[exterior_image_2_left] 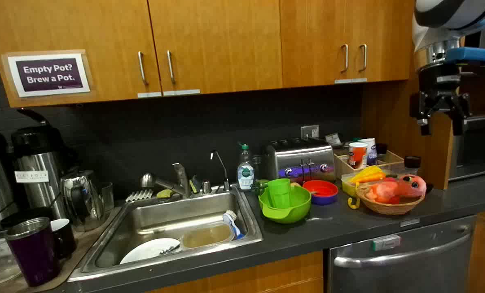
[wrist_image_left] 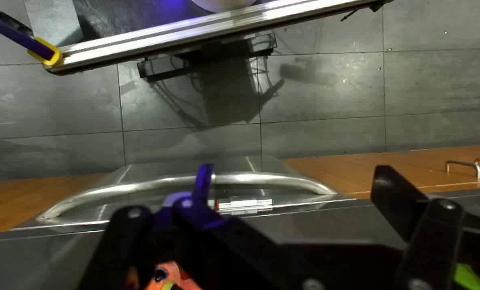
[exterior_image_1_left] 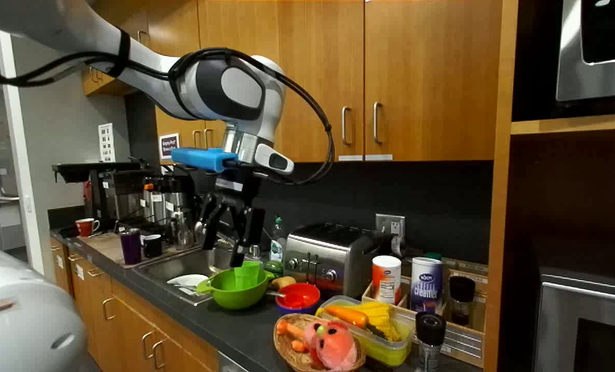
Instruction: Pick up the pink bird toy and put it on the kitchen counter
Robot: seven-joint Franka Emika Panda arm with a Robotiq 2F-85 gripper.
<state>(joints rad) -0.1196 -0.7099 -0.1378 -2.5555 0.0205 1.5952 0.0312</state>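
The pink bird toy (exterior_image_1_left: 334,345) lies in a woven basket (exterior_image_2_left: 389,208) in both exterior views. The toy (exterior_image_2_left: 407,188) sits partly above the basket's rim. The basket rests on the dark kitchen counter (exterior_image_2_left: 295,234), near its front edge. My gripper (exterior_image_2_left: 442,129) is open and empty, high above the counter, apart from the basket and toy. In an exterior view the gripper (exterior_image_1_left: 223,252) shows with its fingers spread, pointing down. In the wrist view the gripper (wrist_image_left: 294,179) spans the counter edge (wrist_image_left: 324,225); part of the toy (wrist_image_left: 171,276) shows behind a finger.
A green bowl (exterior_image_2_left: 285,213) holds a green cup. Beside it are a red bowl (exterior_image_2_left: 321,189), a toaster (exterior_image_2_left: 301,156) and a clear tub (exterior_image_1_left: 390,351) with a yellow toy and carrot. A sink (exterior_image_2_left: 250,228) lies further along. A dishwasher handle (exterior_image_2_left: 401,256) juts out below the counter.
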